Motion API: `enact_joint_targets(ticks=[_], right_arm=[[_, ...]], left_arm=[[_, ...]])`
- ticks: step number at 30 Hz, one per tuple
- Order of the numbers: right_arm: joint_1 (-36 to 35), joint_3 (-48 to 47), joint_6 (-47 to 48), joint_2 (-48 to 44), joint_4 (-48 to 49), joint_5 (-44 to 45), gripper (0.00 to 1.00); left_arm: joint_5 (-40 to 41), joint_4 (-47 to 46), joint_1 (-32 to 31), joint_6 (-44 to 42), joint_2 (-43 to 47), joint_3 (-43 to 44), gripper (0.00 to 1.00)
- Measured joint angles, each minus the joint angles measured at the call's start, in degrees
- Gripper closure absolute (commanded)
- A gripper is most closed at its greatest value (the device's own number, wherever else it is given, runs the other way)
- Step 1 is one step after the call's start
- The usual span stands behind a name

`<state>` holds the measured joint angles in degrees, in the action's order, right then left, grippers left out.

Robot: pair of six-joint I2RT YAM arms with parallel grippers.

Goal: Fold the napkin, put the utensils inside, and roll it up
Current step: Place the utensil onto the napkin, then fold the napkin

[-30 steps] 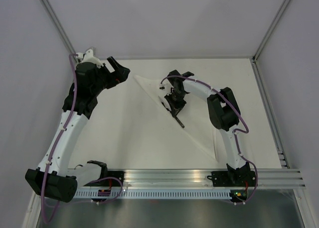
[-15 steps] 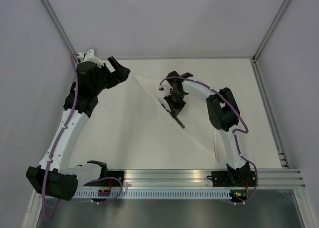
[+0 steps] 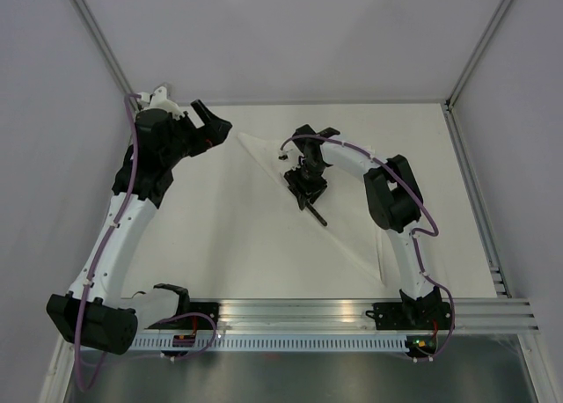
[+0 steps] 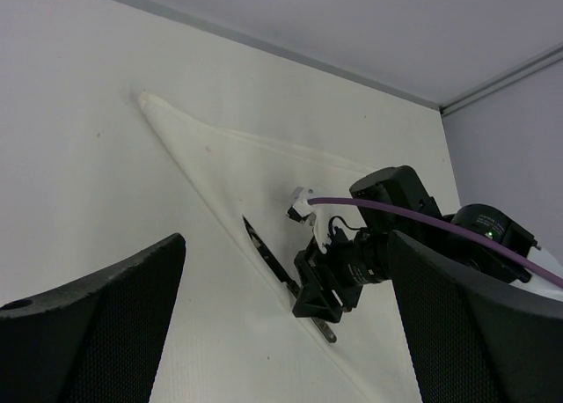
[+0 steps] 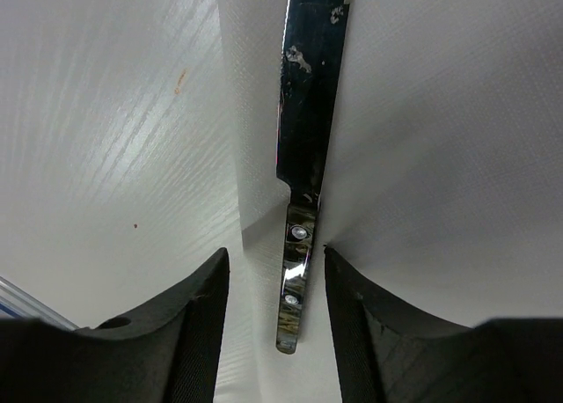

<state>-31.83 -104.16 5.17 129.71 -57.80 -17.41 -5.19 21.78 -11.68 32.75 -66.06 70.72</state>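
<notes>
The napkin [image 3: 347, 227] lies flat as a white triangle, its long folded edge running from far left to near right. A slim knife [image 3: 317, 216] lies on it just inside that edge. In the right wrist view the knife [image 5: 308, 113] rests on the napkin [image 5: 440, 157], its handle between the parted fingers and touching neither. My right gripper [image 3: 308, 187] [image 5: 274, 333] is open and low over the handle. At the far left, beside the napkin's far corner, my left gripper [image 3: 215, 126] [image 4: 286, 333] is wide open and holds nothing. It looks over the napkin [image 4: 237, 157] and knife [image 4: 264, 249].
The pale table [image 3: 229, 236] is bounded by grey walls at the back and sides. A metal rail [image 3: 308, 311] carrying both arm bases runs along the near edge. The right arm's elbow [image 3: 391, 196] stands over the napkin's right part.
The right gripper's jaws have parted from the knife handle, leaving the knife lying on the napkin. The left arm has stayed still.
</notes>
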Motion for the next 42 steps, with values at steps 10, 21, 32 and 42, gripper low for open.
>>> enact_joint_targets(ticks=[10, 21, 32, 42], right_arm=[[6.2, -3.6, -1.2, -5.4, 0.0, -4.1, 0.45], [33.4, 1.0, -5.4, -22.2, 6.6, -9.7, 0.46], [36.9, 7.5, -6.9, -23.9, 9.4, -11.3, 0.46], [37.0, 7.6, -7.0, -23.9, 10.7, -11.5, 0.46]], left_arm=[[-3.4, -6.6, -8.7, -4.0, -0.6, -2.8, 0.0], [7.1, -21.9, -38.3, -17.9, -4.9, -17.4, 0.04], [15.2, -32.2, -58.7, -30.1, -18.6, -21.6, 0.19], [17.3, -33.1, -67.8, -37.2, -35.0, -15.2, 0.23]])
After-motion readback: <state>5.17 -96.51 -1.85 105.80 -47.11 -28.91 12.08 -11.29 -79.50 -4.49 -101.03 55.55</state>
